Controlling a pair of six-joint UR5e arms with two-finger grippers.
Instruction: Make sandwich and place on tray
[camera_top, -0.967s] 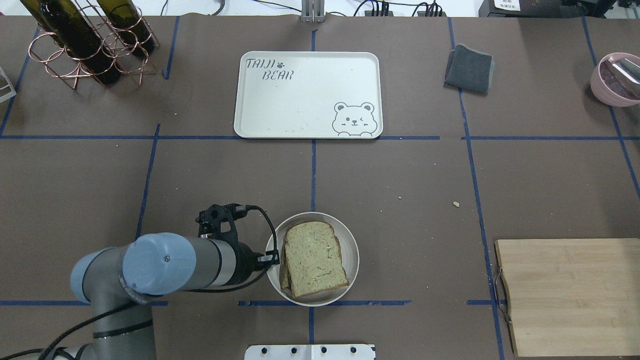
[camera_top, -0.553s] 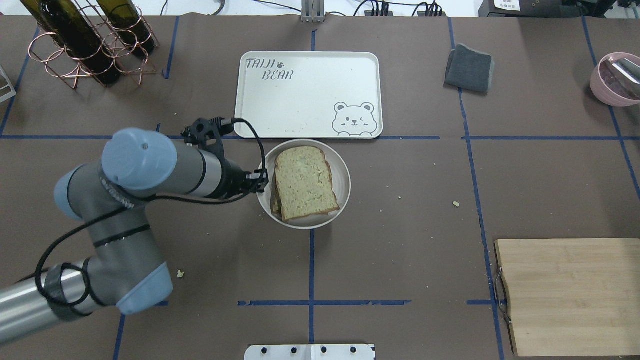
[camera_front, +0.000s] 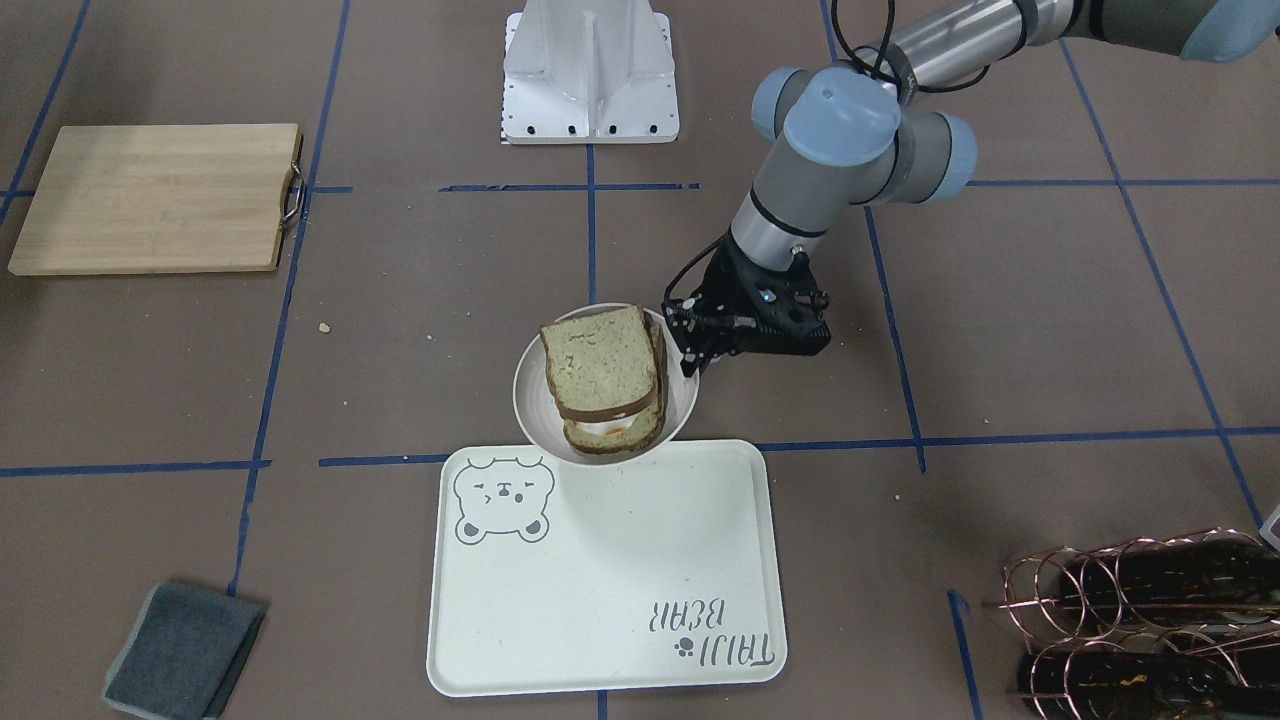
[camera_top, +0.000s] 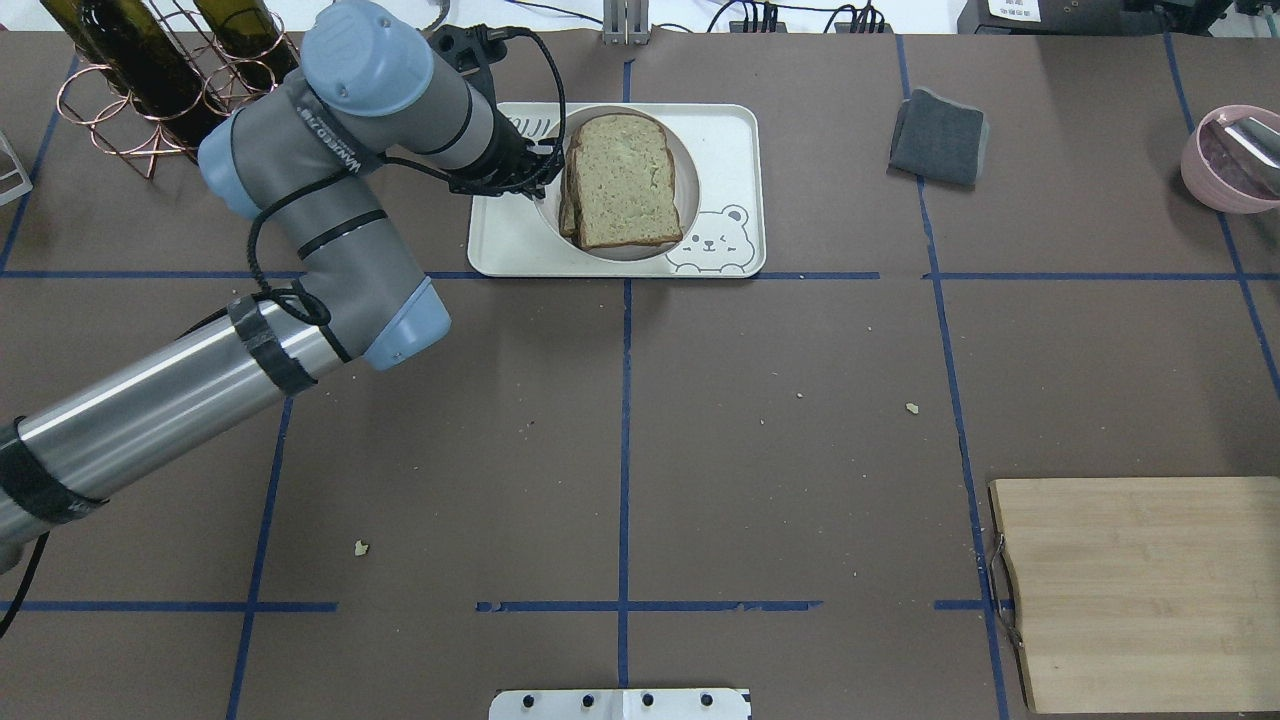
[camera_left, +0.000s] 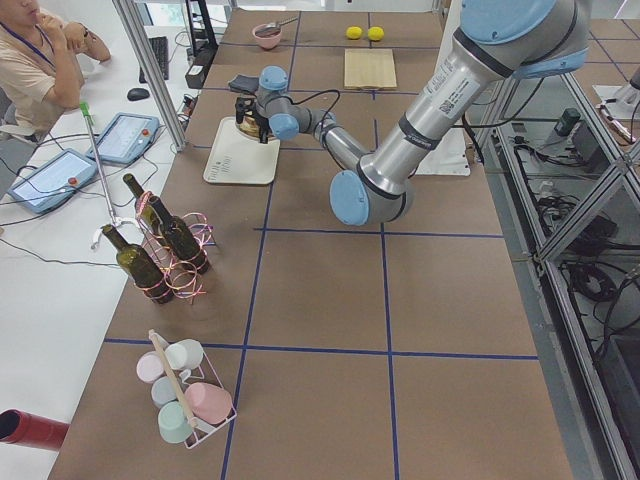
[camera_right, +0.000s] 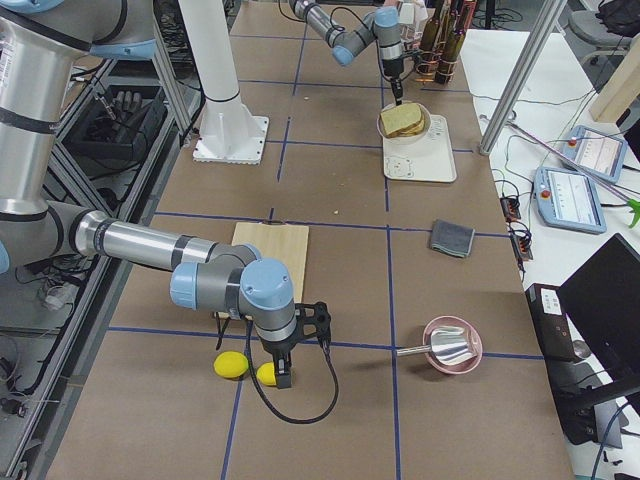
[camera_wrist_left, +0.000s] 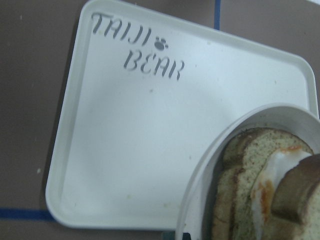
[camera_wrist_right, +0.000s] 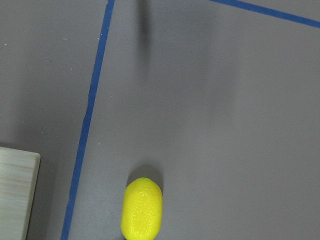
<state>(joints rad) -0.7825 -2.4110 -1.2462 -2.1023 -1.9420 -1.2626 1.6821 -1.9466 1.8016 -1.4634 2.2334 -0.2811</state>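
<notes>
The sandwich (camera_top: 622, 180), two brown-crusted bread slices with egg between, lies in a small round off-white bowl (camera_top: 625, 253). My left gripper (camera_top: 545, 165) is shut on the bowl's left rim and holds it above the cream tray (camera_top: 720, 130). In the front-facing view the bowl (camera_front: 530, 400) and sandwich (camera_front: 603, 375) hang over the tray's (camera_front: 600, 570) robot-side edge, with the left gripper (camera_front: 690, 350) beside them. The left wrist view shows the sandwich (camera_wrist_left: 240, 190) over the tray (camera_wrist_left: 140, 140). My right gripper (camera_right: 285, 378) shows only in the exterior right view; I cannot tell its state.
A rack of wine bottles (camera_top: 170, 80) stands left of the tray, close to my left arm. A grey cloth (camera_top: 938, 137) and a pink bowl (camera_top: 1230, 158) lie at the back right. A wooden cutting board (camera_top: 1140, 590) is front right. Lemons (camera_right: 232, 365) lie by the right gripper.
My left arm has carried the bowl with the sandwich from the table's front, forward across the table, to above the tray. The grip on the rim is unchanged.
</notes>
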